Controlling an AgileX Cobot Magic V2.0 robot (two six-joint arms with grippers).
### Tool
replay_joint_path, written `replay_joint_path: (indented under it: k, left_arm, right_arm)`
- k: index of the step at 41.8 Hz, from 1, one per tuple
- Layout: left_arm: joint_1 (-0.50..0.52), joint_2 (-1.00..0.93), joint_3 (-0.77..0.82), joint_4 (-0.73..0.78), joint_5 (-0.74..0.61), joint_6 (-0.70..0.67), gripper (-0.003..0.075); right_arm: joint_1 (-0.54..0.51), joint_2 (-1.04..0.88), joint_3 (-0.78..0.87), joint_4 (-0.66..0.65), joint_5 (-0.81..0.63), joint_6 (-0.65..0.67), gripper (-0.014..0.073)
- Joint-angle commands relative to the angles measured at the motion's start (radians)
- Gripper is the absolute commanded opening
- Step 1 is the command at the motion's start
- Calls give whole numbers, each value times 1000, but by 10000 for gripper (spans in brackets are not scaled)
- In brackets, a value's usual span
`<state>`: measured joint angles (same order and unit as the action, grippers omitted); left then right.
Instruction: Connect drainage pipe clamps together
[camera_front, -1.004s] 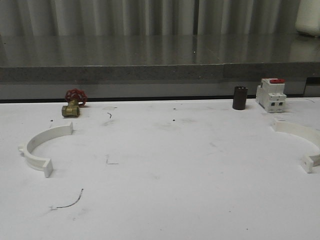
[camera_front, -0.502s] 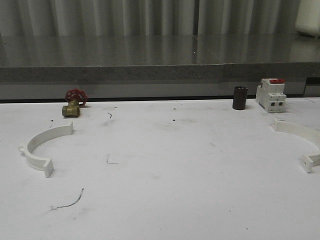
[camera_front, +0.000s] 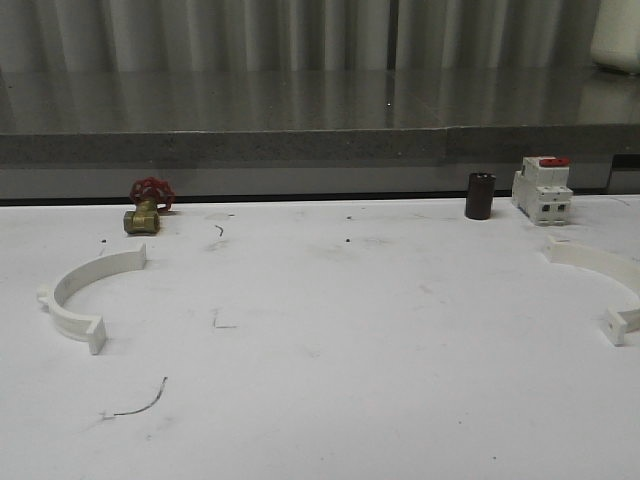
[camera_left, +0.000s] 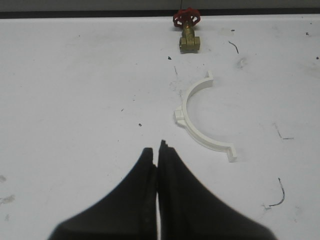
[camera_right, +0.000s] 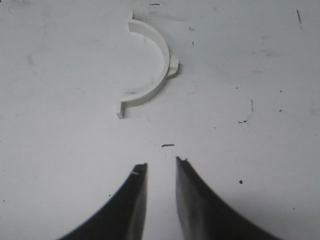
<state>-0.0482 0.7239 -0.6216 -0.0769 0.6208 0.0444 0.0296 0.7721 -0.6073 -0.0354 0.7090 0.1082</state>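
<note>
Left gripper is closed and empty, right gripper slightly parted, both above separate clamp halves.

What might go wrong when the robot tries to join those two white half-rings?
1. The left clamp half and the right clamp half lie far apart on the table, so both need carrying and their tabs may end up misaligned.
2. Each half lies flat and thin; the jaws may slip off or push it away.
3. The left gripper looks shut and must open first.
</note>
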Motion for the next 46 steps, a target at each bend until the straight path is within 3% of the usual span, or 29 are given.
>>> replay_joint_path:
  k: [1,5,9,15,26,34,46]
  left_arm:
    - [2,20,-27,-12,-76,-6,165]
    - [2,43,-27,-12,-105,-6,373]
    - [2,71,-27,-43,-129,-6,475]
    - [-22,164,-51,-59,-134,19,482]
    - [-166,429,-198,-24,-68,45,482]
    - [-167,637,-306,-69,-16,43,482]
    - [-163,851,-380,-88,-76,43,482]
  right_arm:
    - [-1,5,-34,-2,-46,0,421]
    - [-1,5,-34,-2,-45,0,461]
    - [-1,5,-34,-2,-45,0,456]
    - [-1,5,-34,-2,-45,0,456]
    - [-1,5,-34,-2,-45,0,456]
    - [-1,5,-34,-2,-45,0,456]
    - [-1,5,-34,-2,-45,0,456]
